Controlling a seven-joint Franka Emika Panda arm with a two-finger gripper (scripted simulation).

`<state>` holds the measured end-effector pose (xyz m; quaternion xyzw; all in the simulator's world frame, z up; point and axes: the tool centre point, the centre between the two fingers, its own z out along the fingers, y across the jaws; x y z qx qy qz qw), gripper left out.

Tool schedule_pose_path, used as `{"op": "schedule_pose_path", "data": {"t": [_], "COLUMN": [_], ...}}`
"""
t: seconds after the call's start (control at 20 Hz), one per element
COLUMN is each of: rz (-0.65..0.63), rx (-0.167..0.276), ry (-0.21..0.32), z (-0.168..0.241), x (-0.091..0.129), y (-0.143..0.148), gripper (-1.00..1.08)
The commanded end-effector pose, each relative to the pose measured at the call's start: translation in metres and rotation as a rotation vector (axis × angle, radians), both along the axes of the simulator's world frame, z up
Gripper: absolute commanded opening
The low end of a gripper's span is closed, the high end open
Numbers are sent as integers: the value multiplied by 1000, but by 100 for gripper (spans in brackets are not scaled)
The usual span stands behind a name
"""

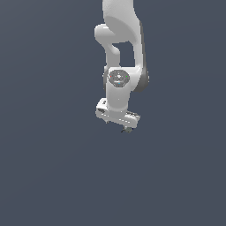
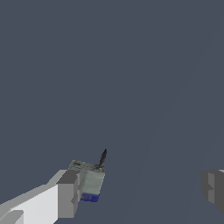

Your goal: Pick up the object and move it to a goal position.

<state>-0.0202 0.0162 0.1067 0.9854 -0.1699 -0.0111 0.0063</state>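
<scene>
Hovering with my hand (image 2: 140,192) wide open, block (image 2: 89,183) touching one finger (image 2: 68,194), ungripped; grasp and carry remain.

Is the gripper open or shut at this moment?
Open. In the wrist view the fingers stand far apart, and the object lies beside only one; nothing clamps it.
</scene>
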Motion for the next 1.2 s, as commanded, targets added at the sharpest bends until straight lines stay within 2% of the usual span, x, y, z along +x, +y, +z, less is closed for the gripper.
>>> {"op": "schedule_pose_path", "data": {"t": [0.0, 0.6, 1.15], "rz": [-53, -254, -304], "rx": [1, 4, 5], "ry": [-5, -21, -25], "z": [-8, -37, -44], "x": [-2, -13, -17], "y": [11, 53, 63], "gripper": [100, 100, 100]}}
